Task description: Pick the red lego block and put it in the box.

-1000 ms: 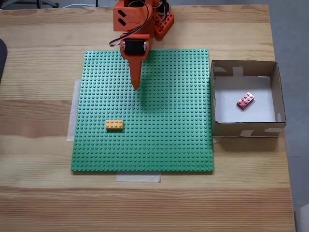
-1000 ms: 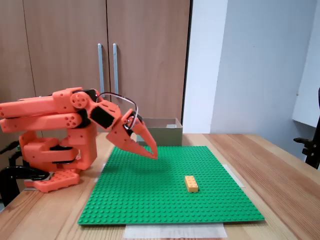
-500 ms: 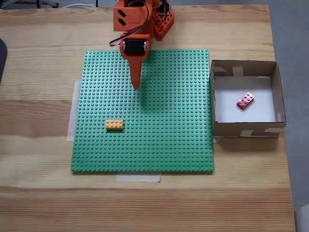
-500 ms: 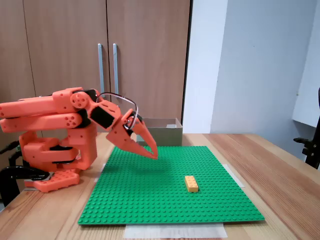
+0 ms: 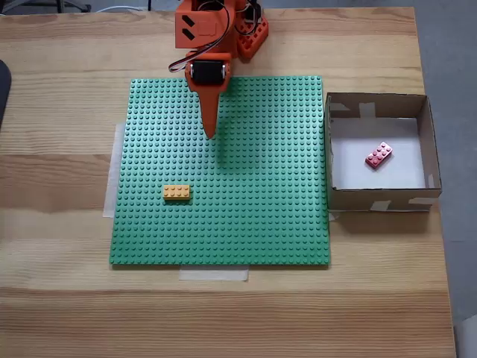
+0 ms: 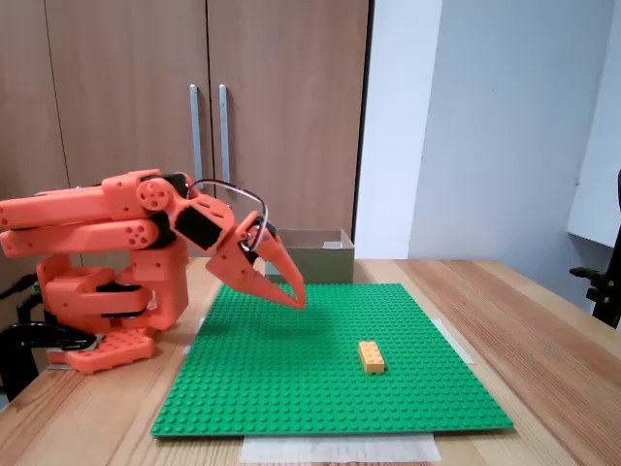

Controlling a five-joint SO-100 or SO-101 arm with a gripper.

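Red brick (image 5: 378, 155) lying inside box (image 5: 431, 142), at roughly four o'clock from end effector (image 5: 209, 134); long axis diagonal. End effector pinched together, empty, poised over green baseplate (image 5: 253, 216).

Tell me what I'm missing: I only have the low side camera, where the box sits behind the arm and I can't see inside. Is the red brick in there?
Observer: Yes. In the top-down fixed view the red lego block lies flat on the white floor of the box, near its middle.
Operator: Is it touching a wall?
Observer: No, it sits askew with bare floor all around it.
Operator: And the gripper, is it carrying anything?
Observer: The gripper points out over the green baseplate with its fingers together and nothing between them.
Operator: Where is the orange brick from above?
Observer: The orange-yellow brick sits on the baseplate's left half, well apart from the gripper tip.
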